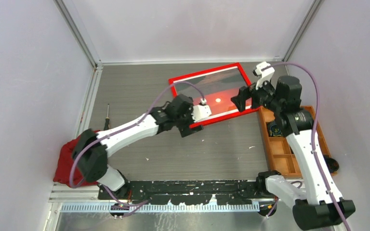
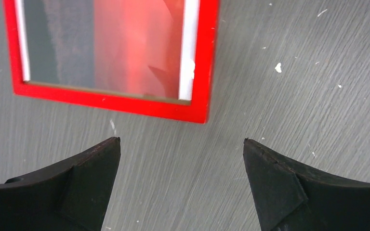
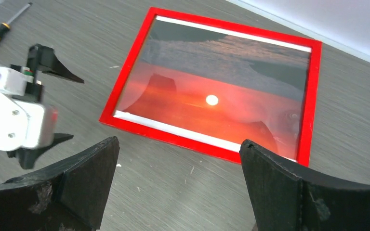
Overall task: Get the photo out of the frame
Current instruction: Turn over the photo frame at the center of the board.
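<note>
**Photo sits in its frame, both grippers spread and empty**

The grey counter [image 1: 231, 149] carries the red frame [image 1: 204, 71], lying flat and face up towards the far side, turned slightly askew. The photo [image 1: 221, 91] is inside it, its sunset showing through the rails.

An orange compartment tray [image 1: 280, 155] lies just beside the frame's right corner, partly under the right arm. A red cloth [image 1: 67, 159] is bunched at the left edge, well apart from the frame.

The left gripper [image 2: 182, 140] hangs just off the frame's near-left corner with its jaws wide apart, holding and touching nothing. The right gripper [image 3: 179, 140] is spread as wide and is also empty. From above it hides part of the frame's right end.

Only the right wrist view takes in the whole photo, with its sun and white edge. The left wrist view shows two corners and small white specks [image 2: 278, 68] on the counter. The screwdriver [image 1: 107, 115] lies far left; the left wrist view misses it.
</note>
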`<move>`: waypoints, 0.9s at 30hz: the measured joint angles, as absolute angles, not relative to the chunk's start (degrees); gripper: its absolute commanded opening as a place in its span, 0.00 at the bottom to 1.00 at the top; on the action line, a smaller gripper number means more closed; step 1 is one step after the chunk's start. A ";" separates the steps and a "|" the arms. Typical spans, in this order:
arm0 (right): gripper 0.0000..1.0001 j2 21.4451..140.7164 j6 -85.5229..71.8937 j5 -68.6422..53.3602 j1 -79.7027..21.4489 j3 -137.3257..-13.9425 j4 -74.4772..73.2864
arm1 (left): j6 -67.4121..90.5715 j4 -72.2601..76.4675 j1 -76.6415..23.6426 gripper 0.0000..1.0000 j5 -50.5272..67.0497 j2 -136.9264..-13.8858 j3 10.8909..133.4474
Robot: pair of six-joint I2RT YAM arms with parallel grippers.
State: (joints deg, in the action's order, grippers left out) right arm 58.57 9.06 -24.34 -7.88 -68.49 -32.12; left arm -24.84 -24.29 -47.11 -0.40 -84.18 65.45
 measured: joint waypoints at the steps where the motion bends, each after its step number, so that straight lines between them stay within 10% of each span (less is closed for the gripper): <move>1: 1.00 56.80 8.93 -23.49 -7.68 -65.95 -30.70 | -24.91 -24.12 -48.45 1.00 -1.50 -86.59 66.39; 27: 1.00 55.99 6.63 -26.63 -1.02 -55.16 -26.17 | -25.47 -24.03 -53.15 0.69 -7.09 -113.03 80.58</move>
